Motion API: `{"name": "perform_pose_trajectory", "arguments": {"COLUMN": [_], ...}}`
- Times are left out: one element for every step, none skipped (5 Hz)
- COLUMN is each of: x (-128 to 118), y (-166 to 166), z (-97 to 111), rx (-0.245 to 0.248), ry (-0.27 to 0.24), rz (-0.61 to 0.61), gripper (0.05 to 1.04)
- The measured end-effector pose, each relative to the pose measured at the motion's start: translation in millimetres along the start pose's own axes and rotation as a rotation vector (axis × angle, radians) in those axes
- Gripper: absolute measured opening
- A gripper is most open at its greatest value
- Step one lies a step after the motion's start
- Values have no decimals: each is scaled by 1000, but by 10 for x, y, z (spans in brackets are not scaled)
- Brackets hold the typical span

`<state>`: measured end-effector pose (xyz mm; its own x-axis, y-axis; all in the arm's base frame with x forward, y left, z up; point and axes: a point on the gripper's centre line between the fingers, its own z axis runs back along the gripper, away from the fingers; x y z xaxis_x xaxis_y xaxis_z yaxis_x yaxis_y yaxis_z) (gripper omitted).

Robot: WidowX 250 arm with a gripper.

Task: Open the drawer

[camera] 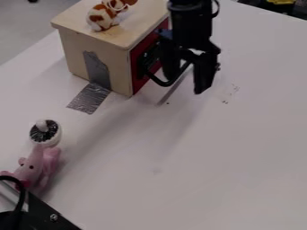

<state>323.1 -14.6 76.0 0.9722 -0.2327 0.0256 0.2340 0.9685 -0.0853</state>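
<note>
Parted claw [186, 85] hangs by red drawer front [138, 74]

In the near left corner sits a piece of black equipment [43, 214] with a screw in it and a black cable [22, 197] curving over it. Just beyond, a pink plush animal [36, 167] lies on the pale bench [198, 166]. Close to its far end is a round white object [50, 137] with a dark, bristly-looking top and a pale knob.

Farther off, grey tape [89, 99] runs across the bench and up the side of a wooden box [78, 54], left of the middle. The red drawer front is on the box's right-hand side, with black parts against it. A black curved handle [157, 81] bows out from there toward the claw.

The claw points down just right of the drawer front, its two fingers well apart, one to the left and one to the right. The handle's curve passes close by the left finger; whether they touch cannot be made out, nor whether the drawer is pulled out at all. A thin grey strip [170, 93] slants below the claw.

On top of the box, toward the far side, rests a brown-and-white plush toy [103, 19]. Grey floor [30, 22] lies beyond the bench at far left, and something yellow [280, 2] shows at far right.
</note>
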Motion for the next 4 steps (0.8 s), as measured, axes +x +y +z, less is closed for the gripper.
{"name": "perform_pose_trajectory", "arguments": {"x": [245, 344, 343, 283], "y": [172, 329, 465, 510], "z": [-1, -50, -144, -367], "rx": [99, 169, 210, 216], "ry": [-16, 21, 68, 138], "rz": [8, 32, 56, 71], "gripper": [1001, 1001, 1001, 1001]}}
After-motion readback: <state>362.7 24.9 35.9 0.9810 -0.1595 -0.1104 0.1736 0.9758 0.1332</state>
